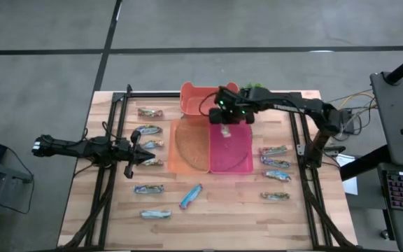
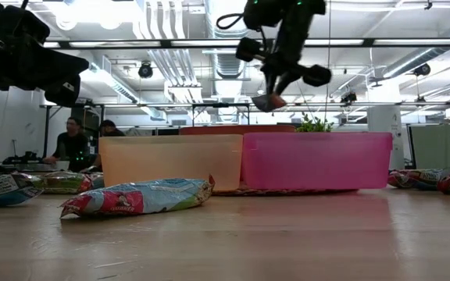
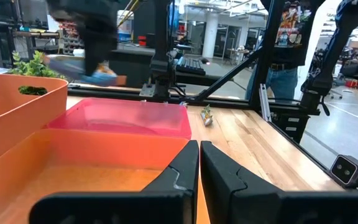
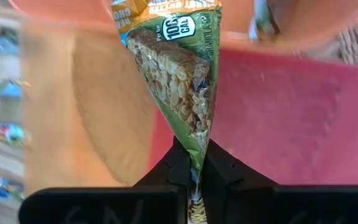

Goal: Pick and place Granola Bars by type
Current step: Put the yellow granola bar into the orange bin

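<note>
Several granola bars lie flat on the table: blue-silver ones left of the bins (image 1: 147, 129) and near the front (image 1: 191, 196), and more to the right (image 1: 276, 163). My right gripper (image 1: 224, 123) hangs above the pink bin (image 1: 240, 157), shut on a green-wrapped bar (image 4: 180, 74). This gripper and bar also show high above the bin in the low view (image 2: 270, 100). My left gripper (image 3: 199, 163) is shut with nothing in it. It waits left of the orange bin (image 1: 185, 166), beside the left-hand bars (image 1: 137, 151). My right gripper pinches the green bar partway along its length between the two fingers, coming from above and pointing down. The bar is lifted clear and hangs over the pink bin, its larger part reaching toward the far bin.
The orange and pink bins stand side by side mid-table on a round woven mat (image 1: 192, 143). A third orange bin (image 1: 196, 98) and a small green plant (image 1: 255, 85) are at the far edge. Black frame rails (image 1: 110, 140) run along both sides. People sit beyond the table (image 2: 73, 144).
</note>
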